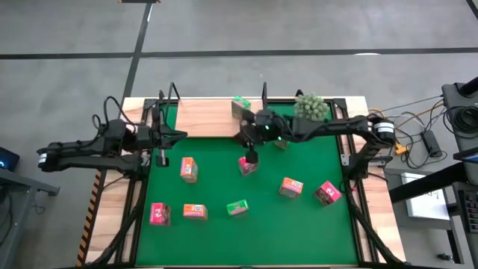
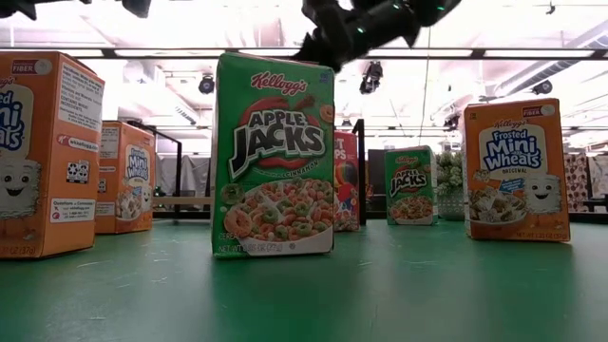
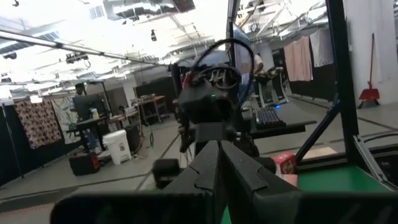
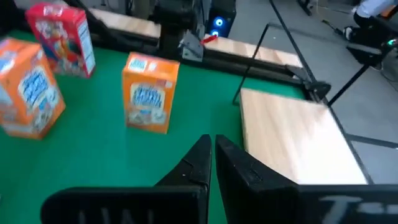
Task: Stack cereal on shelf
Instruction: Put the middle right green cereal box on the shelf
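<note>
**Both grippers pinched shut, boxes scattered over the green mat**

From above, the light wooden flat shelf [image 1: 205, 118] lay along the far edge of the green table mat [image 1: 216, 232], with a green cereal box [image 1: 240, 105] standing on it near its right end. The right gripper [image 1: 252, 158] reached in from the right side and hung by the shelf's front edge, beyond a pink-red cereal box [image 1: 247, 165] near the mat's centre; its fingers were drawn together. The left gripper [image 1: 165, 159] waited at the left edge, near the shelf's end. A small green bushy plant [image 1: 312, 107] sat by the far right corner. Other boxes lay apart across the mat: an orange one [image 1: 189, 169] left of centre, a pink-red one [image 1: 159, 214] and an orange one [image 1: 195, 212] toward the near left, a green one [image 1: 237, 208] near the middle, an orange one [image 1: 290, 187] and a pink-red one [image 1: 327, 193] to the right.

At table height, a green Apple Jacks box [image 2: 275, 157] stood upright in front, orange boxes on both sides.

The left wrist camera showed its own dark fingers [image 3: 205, 174] pressed together, holding nothing.

The right wrist camera showed its fingers [image 4: 198, 165] closed on nothing, over the mat beside the shelf board [image 4: 292, 134], with an upright orange box [image 4: 149, 92] beyond.
</note>
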`<action>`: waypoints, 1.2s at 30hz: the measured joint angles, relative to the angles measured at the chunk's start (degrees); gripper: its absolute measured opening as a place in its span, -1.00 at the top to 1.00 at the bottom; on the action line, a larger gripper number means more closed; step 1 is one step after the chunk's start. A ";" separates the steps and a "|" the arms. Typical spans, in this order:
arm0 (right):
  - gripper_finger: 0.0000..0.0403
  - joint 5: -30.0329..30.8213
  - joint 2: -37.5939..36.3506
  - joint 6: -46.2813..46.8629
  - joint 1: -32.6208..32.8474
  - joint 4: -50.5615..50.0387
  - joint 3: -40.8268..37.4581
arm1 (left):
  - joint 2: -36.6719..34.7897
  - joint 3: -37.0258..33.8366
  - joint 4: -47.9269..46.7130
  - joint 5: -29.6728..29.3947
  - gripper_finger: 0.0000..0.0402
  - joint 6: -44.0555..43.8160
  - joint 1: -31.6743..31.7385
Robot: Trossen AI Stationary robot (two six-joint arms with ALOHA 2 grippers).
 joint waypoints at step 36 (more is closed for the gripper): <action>0.94 2.32 -30.29 -6.62 1.08 13.04 -30.44 | 64.04 60.30 -47.18 21.71 0.84 21.47 27.20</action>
